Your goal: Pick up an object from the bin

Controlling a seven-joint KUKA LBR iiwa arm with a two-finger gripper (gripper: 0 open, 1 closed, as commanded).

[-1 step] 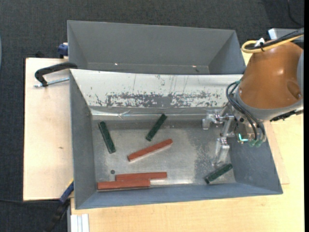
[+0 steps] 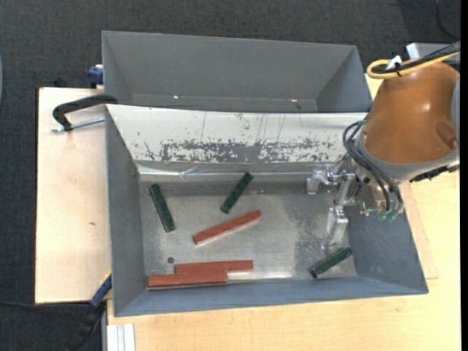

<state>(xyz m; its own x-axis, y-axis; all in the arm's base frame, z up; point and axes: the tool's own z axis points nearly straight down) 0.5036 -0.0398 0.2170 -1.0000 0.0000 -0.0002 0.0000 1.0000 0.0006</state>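
Gripper [image 2: 337,225] low over the right part of the floor of the grey metal bin [image 2: 234,72], hung below the orange wrist cover [image 2: 413,115] and a bundle of cables [image 2: 374,196], reached in from the right. Released or clenched: cannot tell from this angle. Just on its near side, a short dark green bar [image 2: 330,262], flat on the floor close to the near right corner, slanted with the right end a little farther than the left; touching the gripper or just apart from it, not possible to judge. Well to the left, about mid-floor, a slanted red-brown bar [image 2: 227,227], likewise right end farther, paler toward that end. Beyond that, near the foot of the scratched far wall [image 2: 241,151], a second dark green bar [image 2: 236,191], tilted more steeply. Farther left again, close to the left wall, a third dark green bar [image 2: 161,208], running roughly from far to near. Along the near wall, left of centre, two more red-brown bars lying lengthwise side by side and touching: the farther bar [image 2: 213,267] set more to the right, the nearer bar [image 2: 186,279] more to the left, against the foot of the wall. Just left of the farther one, a small dark speck [image 2: 170,261] on the bare floor.
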